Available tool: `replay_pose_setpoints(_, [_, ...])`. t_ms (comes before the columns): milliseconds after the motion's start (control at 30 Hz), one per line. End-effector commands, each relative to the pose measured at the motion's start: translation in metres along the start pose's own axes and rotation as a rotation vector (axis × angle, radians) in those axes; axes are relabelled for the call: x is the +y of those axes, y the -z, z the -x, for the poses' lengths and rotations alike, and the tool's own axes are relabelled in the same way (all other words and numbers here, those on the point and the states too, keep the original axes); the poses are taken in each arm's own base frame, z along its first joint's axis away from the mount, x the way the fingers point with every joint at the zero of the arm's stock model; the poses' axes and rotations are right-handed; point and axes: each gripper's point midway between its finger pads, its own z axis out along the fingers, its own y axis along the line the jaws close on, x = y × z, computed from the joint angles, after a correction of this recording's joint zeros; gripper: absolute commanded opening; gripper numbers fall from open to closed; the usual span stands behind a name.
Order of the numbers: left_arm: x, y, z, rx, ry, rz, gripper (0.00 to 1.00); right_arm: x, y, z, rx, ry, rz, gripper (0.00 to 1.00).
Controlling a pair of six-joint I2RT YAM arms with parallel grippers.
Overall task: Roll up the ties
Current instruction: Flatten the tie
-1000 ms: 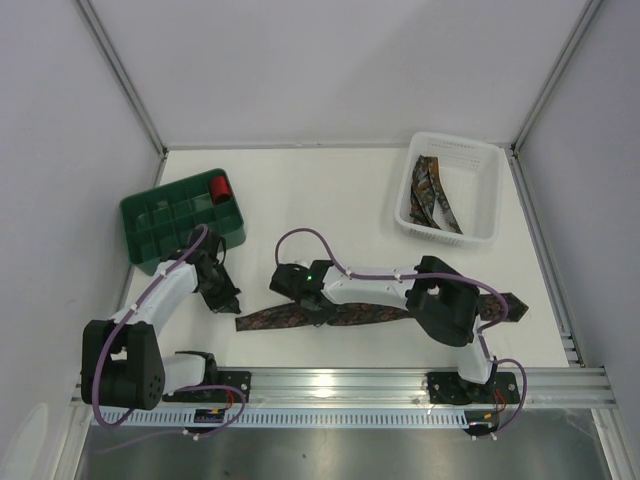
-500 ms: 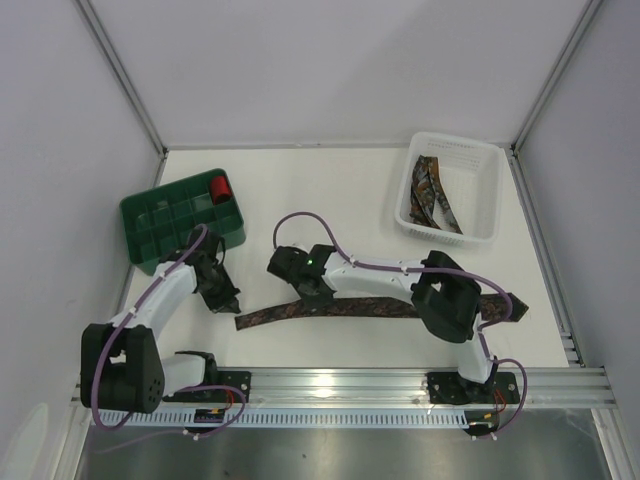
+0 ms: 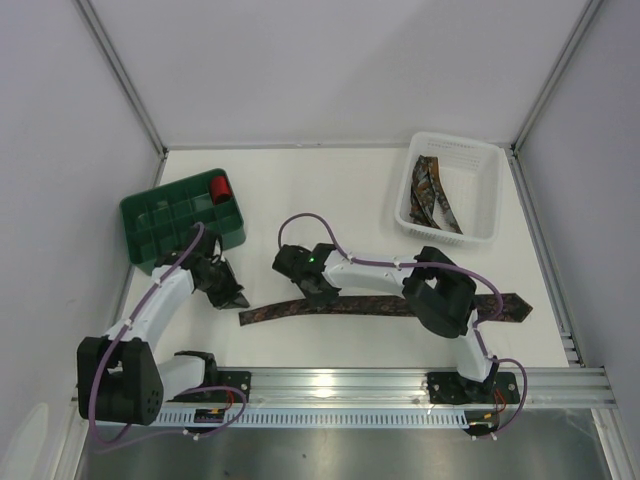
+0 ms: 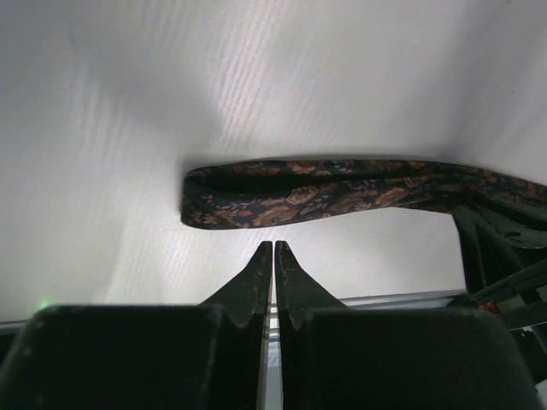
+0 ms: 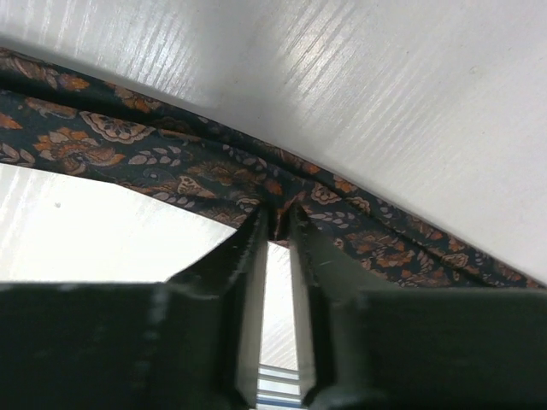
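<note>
A dark patterned tie (image 3: 380, 305) lies stretched across the table from lower left to right. My right gripper (image 3: 322, 297) is just opening on a pinched fold of this tie (image 5: 282, 213) near its left third. My left gripper (image 3: 235, 297) is shut and empty, just left of the tie's left end (image 4: 205, 201); in the left wrist view its closed tips (image 4: 273, 246) sit just short of the fabric. More ties (image 3: 432, 195) lie in the white basket (image 3: 480, 165).
A green compartment tray (image 3: 150, 235) stands at the left with a small red roll (image 3: 220, 186) in its far corner. The white basket is at the back right. A metal rail (image 3: 340, 382) runs along the near edge.
My right gripper has shifted slightly toward the back of the table with the tie, pulling it straighter. My left gripper has moved a little right toward the tie's left end.
</note>
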Motion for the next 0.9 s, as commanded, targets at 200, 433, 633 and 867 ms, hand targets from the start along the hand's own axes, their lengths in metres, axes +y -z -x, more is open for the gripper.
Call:
replay_pose_setpoints(200, [-0.014,-0.017,-0.012,0.067,0.001,-0.092,0.07,-0.006,0.021,0.014,-0.024,-0.06,0.058,0.43])
replay_pose_setpoints(433, [-0.007,-0.023,-0.012,0.078,0.002,-0.056,0.07,-0.024,0.053,0.012,-0.055,-0.151,0.11,0.47])
replay_pose_setpoints(633, [-0.002,-0.028,-0.019,0.119,0.004,-0.035,0.02,-0.048,0.048,-0.009,-0.025,-0.259,0.106,0.42])
replay_pose_setpoints(867, [-0.002,-0.031,-0.017,0.109,0.017,-0.032,0.04,-0.053,0.029,-0.022,0.004,-0.329,0.119,0.33])
